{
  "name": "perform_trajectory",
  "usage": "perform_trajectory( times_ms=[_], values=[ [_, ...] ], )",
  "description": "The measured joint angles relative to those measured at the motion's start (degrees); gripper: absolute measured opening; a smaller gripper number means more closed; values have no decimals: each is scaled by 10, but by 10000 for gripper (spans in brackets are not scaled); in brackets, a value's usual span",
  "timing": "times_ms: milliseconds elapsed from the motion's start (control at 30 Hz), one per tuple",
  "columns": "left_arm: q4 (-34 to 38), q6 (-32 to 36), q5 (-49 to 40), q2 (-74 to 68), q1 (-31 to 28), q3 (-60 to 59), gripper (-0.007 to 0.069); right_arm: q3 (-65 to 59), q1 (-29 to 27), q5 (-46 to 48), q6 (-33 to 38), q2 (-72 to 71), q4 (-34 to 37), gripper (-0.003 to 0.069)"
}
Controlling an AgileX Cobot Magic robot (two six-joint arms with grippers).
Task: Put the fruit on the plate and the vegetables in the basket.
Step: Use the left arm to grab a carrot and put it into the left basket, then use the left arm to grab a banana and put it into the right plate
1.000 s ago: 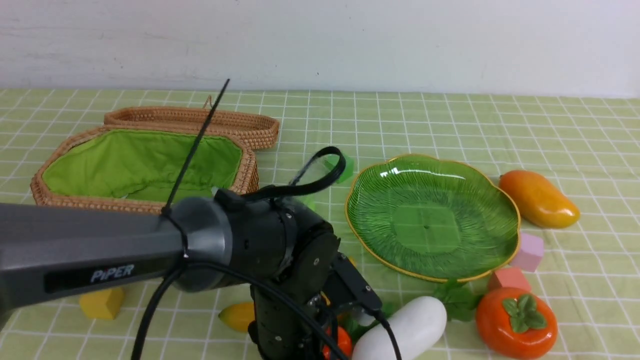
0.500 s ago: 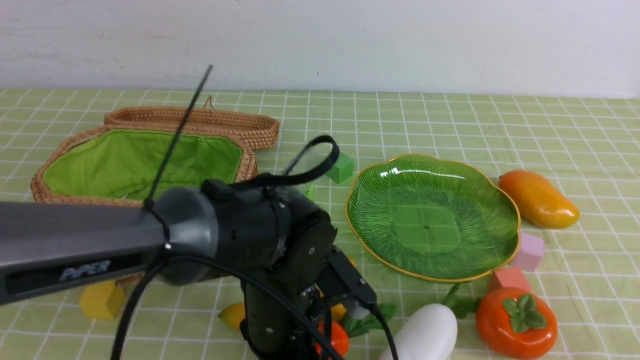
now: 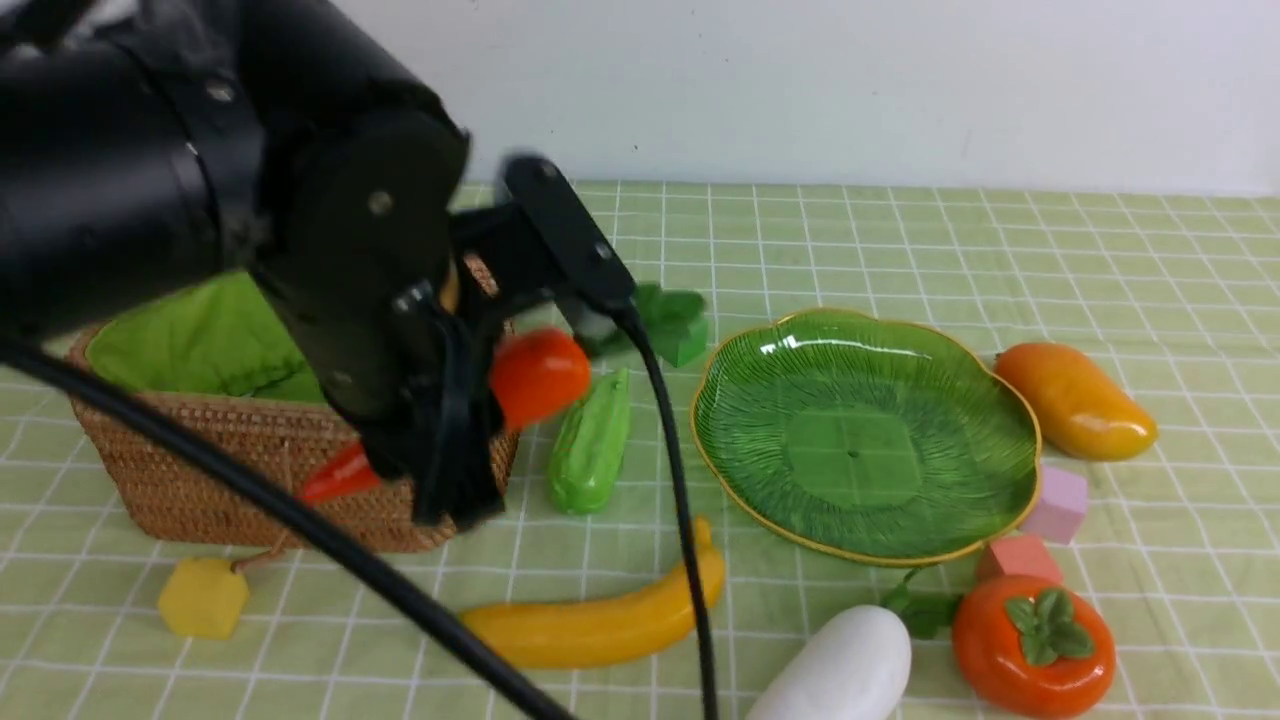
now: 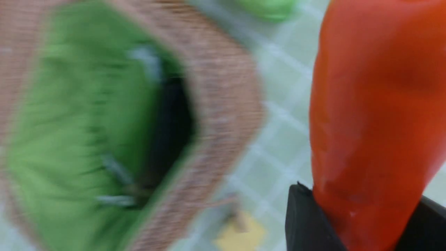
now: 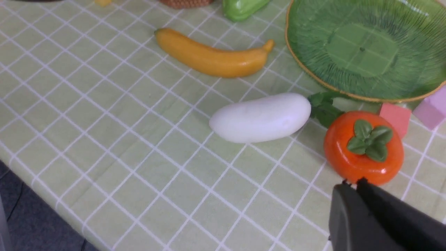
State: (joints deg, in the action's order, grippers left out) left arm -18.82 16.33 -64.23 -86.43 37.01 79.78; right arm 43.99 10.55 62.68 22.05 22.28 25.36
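My left gripper [image 3: 445, 425] hangs in the air over the near right corner of the wicker basket [image 3: 250, 450], shut on the red-orange leafy vegetable [image 3: 540, 375]. In the left wrist view the vegetable [image 4: 369, 104] fills the space between the black fingers [image 4: 306, 223], with the basket [image 4: 223, 104] blurred below. The green plate [image 3: 865, 435] holds nothing. Banana [image 3: 600, 625], light green gourd [image 3: 590, 445], white radish [image 3: 835, 665], persimmon [image 3: 1035, 640] and mango [image 3: 1075, 400] lie on the cloth. My right gripper [image 5: 353, 183] is shut and holds nothing, high above the table.
Small cubes lie about: yellow [image 3: 203, 597] before the basket, green [image 3: 685, 340] left of the plate, pink [image 3: 1057, 505] and salmon [image 3: 1018, 558] at its near right rim. The table's near edge shows in the right wrist view [image 5: 52, 209].
My left arm has risen from the table's front and swung up to the basket with the red-orange vegetable in its jaws. The banana is uncovered. The radish has shifted a little.
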Motion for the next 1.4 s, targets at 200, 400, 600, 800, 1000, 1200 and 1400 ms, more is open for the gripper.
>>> perform_trajectory(
  times_ms=[200, 400, 600, 800, 1000, 1200, 1400],
  values=[
    [14, 146, 79, 0, -136, 36, 278, 0, 0, -159, 69, 0, 84, 41],
    [31, 282, 140, -19, -234, 37, 278, 0, 0, -234, 172, 0, 187, 42],
    [31, 318, 195, -72, -278, 37, 278, 0, 0, -246, 244, 0, 254, 49],
    [31, 319, 230, -97, -281, 37, 278, 0, 0, -247, 250, 0, 261, 50],
    [31, 319, 230, -96, -281, 37, 440, 0, 0, -247, 252, 0, 261, 53],
    [47, 297, 218, -74, -281, 37, 651, 0, 0, -247, 252, 0, 261, 53],
    [167, 215, 179, -28, -241, 34, 582, 0, 0, -209, 252, 0, 261, 56]
  ],
)
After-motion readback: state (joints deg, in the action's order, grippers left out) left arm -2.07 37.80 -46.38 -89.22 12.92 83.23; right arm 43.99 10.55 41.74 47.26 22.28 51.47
